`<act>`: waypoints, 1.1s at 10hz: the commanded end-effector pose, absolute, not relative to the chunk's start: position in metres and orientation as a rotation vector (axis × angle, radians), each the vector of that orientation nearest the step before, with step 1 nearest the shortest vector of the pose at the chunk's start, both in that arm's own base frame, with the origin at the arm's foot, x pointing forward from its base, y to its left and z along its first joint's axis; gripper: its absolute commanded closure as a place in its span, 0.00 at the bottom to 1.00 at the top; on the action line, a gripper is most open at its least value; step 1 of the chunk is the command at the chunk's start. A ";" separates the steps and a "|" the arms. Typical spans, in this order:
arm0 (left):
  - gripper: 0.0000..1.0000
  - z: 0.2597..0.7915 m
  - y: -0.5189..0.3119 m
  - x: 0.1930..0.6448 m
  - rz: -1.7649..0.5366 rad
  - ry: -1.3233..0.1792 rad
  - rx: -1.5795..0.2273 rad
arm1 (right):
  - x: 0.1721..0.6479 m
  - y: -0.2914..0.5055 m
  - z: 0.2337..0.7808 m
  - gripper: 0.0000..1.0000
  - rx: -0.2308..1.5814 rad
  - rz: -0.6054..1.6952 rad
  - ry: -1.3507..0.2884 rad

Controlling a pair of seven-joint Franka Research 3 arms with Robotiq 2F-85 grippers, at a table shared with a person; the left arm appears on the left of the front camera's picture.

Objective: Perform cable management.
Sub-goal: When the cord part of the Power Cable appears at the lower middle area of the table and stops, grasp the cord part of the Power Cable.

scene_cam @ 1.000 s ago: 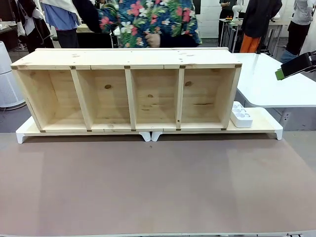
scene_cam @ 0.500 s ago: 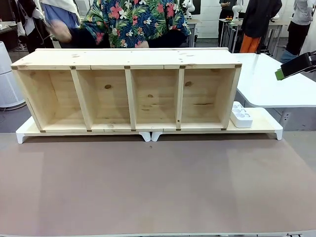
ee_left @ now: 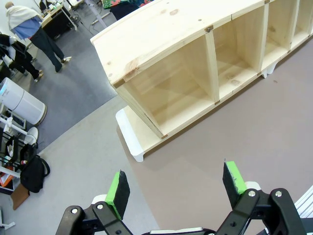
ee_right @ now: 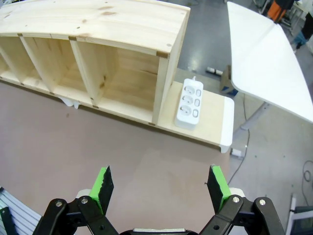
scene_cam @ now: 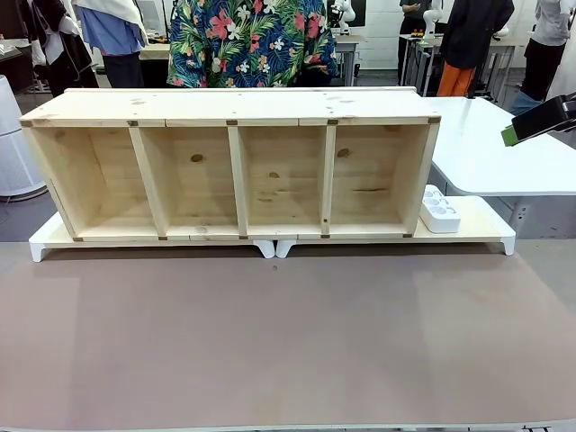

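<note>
A long pale pine shelf unit with four open compartments (scene_cam: pixel 234 117) lies across the far half of the table, resting on low white riser boards (scene_cam: pixel 486 227) whose front edge stands just proud of it. At three o'clock from the shelf's right end wall, just beside it, a white three-socket power strip (scene_cam: pixel 439 209) sits on the riser. From the riser's edge down to six o'clock, the brown table mat (scene_cam: pixel 288 342) lies bare and broad. The left gripper (ee_left: pixel 173 186) and the right gripper (ee_right: pixel 160 188) both hover above the mat, jaws spread wide around nothing. At twelve o'clock a person in a floral shirt (scene_cam: pixel 252 40) stands behind the shelf. I cannot tell where the cable lies.
</note>
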State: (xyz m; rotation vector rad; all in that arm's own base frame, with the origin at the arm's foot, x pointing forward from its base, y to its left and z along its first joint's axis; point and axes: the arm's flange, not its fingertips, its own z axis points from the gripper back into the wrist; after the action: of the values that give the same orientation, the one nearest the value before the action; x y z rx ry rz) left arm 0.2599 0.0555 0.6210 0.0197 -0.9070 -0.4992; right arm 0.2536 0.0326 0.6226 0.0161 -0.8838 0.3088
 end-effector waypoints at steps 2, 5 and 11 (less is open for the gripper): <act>0.00 0.621 0.054 0.264 -0.481 -0.917 0.020 | 0.255 0.033 0.623 0.00 0.007 0.308 -0.893; 0.00 0.621 0.054 0.264 -0.481 -0.917 0.020 | 0.255 0.033 0.623 0.00 0.007 0.308 -0.893; 0.00 0.621 0.054 0.264 -0.481 -0.917 0.020 | 0.255 0.033 0.623 0.00 0.007 0.308 -0.893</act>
State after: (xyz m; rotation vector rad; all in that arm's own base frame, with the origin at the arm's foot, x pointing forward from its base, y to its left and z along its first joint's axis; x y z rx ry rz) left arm 0.2599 0.0555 0.6210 0.0197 -0.9071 -0.4992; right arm 0.2536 0.0326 0.6226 0.0161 -0.8838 0.3088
